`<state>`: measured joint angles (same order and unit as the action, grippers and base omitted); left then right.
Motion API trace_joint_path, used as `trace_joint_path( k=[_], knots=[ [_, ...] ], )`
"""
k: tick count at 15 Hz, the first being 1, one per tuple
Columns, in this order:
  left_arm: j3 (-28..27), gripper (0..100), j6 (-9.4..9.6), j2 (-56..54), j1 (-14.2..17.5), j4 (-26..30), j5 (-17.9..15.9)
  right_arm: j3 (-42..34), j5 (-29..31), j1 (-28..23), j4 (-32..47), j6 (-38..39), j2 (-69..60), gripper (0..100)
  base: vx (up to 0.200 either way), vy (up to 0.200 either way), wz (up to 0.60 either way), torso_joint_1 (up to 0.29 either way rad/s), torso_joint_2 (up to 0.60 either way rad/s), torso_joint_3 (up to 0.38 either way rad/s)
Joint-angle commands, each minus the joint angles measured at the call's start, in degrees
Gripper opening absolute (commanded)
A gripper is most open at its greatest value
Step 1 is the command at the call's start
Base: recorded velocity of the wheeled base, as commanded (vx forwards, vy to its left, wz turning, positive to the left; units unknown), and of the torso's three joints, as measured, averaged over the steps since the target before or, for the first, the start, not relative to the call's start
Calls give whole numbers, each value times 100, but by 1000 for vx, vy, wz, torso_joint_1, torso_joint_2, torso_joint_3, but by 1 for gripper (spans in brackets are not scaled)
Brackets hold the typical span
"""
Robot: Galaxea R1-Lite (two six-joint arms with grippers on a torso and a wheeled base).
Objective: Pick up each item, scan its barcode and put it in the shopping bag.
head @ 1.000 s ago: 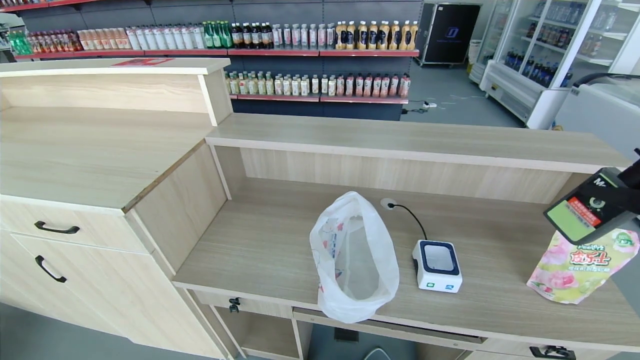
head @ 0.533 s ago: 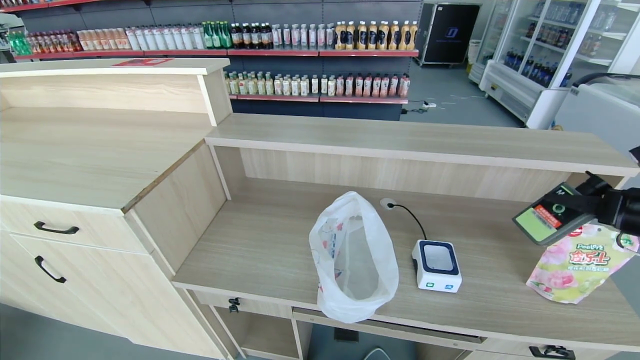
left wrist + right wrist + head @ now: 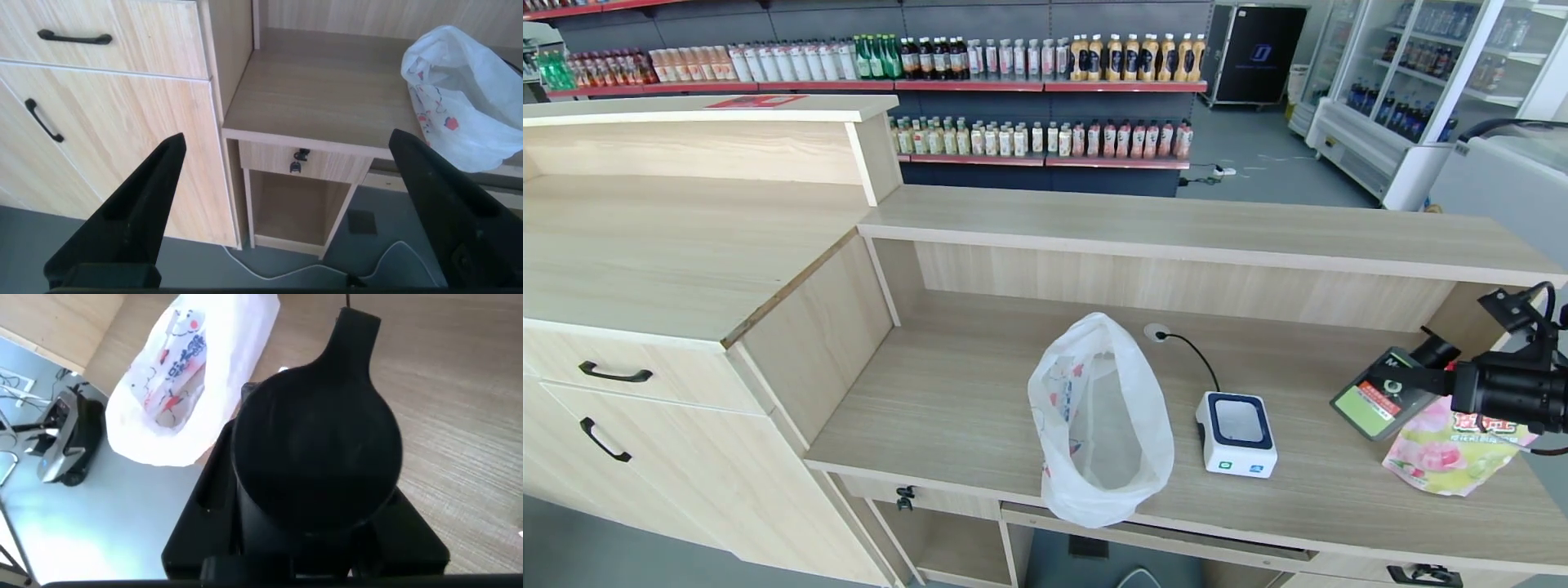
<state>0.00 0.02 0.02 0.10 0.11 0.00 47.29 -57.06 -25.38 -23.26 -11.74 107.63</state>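
the step in hand looks like the scan; the right pincer is clenched on a dark box, held up over the worktop; the box is near the scanner, on its right, not over it yet; next, i think, its barcode must face the scanner window; then comes the shopping bag; a pink pouch waits on the worktop; the left pincer is released and holds nothing.

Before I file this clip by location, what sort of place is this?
Likely a shop's checkout: a barcode scanner beside a shopping bag on the wooden counter, with shelves of bottled drinks behind.
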Motion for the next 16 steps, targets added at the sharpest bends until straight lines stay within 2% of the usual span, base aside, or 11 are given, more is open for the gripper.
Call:
trace_joint_path(
  k=[1, 16],
  knots=[
    [0, 100, -2, -2, -1, -2, 0, 26, 73, 112, 6, -180, 338, 0, 0, 0, 0, 0, 0, 0],
    [0, 100, -2, -2, -1, -2, 0, 413, 152, 640, -38, -303, 803, 0, 0, 0, 0, 0, 0, 0]
  ],
)
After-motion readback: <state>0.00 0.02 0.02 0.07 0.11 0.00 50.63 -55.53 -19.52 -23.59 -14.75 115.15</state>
